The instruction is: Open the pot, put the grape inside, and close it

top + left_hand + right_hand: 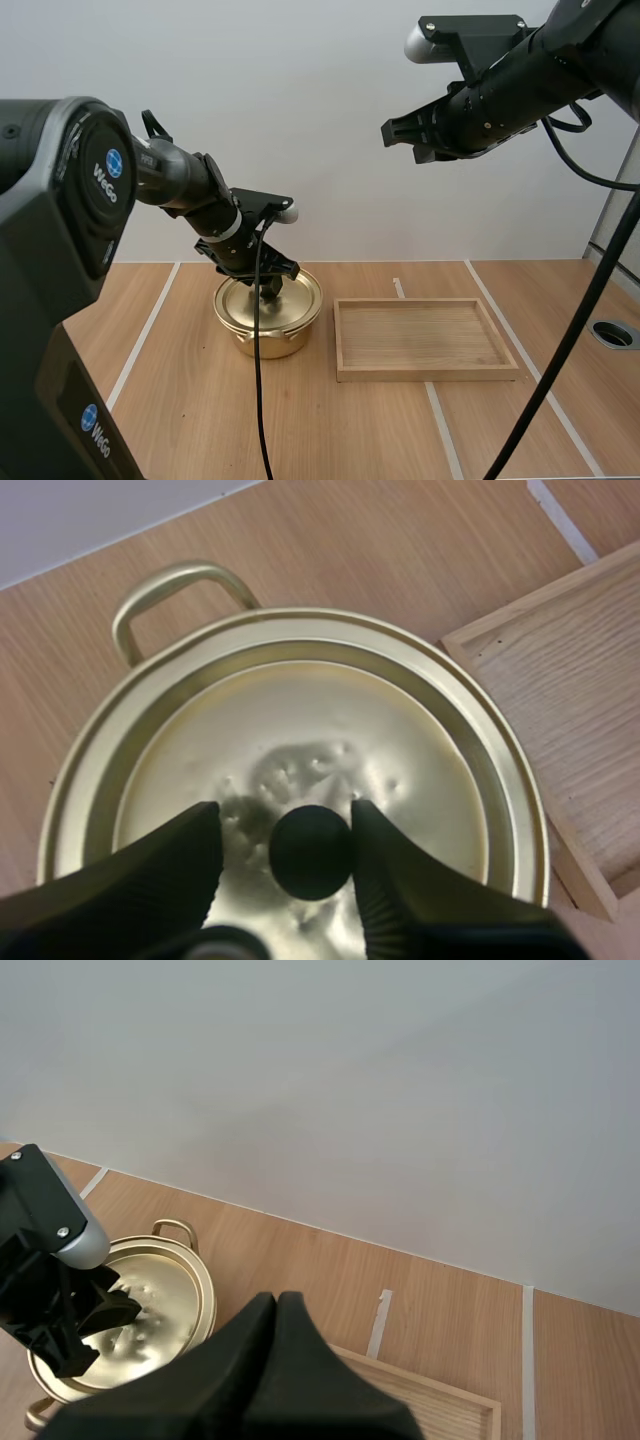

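Gold metal pot [262,338] sat on the light wooden table [330,430], just beside the shallow rectangular wooden tray [425,373], round gold lid [303,293] on. Left gripper [286,825] was down at the lid, fingers apart either side of its small black round knob [310,855]. Right gripper [392,132] hung high over the table, fingers pressed together, holding nothing.

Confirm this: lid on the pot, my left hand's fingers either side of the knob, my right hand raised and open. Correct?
Not quite. The right hand is raised but shut: the right wrist view shows its fingers lying together as one dark wedge. The rest holds: the lid is on the pot, and the left hand has its fingers either side of the knob.
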You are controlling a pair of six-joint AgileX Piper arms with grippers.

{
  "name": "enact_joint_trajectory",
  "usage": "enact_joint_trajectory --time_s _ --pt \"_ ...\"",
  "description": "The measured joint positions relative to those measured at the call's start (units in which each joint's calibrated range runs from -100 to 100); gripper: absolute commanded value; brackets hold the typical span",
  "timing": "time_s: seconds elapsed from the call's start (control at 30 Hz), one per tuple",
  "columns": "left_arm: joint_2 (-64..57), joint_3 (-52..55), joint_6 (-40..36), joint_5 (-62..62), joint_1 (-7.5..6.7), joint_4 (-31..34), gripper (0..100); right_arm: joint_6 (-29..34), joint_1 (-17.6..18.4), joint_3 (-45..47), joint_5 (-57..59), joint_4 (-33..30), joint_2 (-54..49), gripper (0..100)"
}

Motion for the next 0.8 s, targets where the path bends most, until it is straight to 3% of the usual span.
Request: enact_joint_trajectory --time_s 0.4,0.8 --pt "0.0 -1.07 0.0 0.55 0.0 0.41 97 0.0 0.0 0.0 0.44 0.0 0.0 0" --pt "-9.74 -11.38 -0.51 7.51 0.0 0.89 97 0.0 0.0 0.0 0.44 0.0 0.0 0"
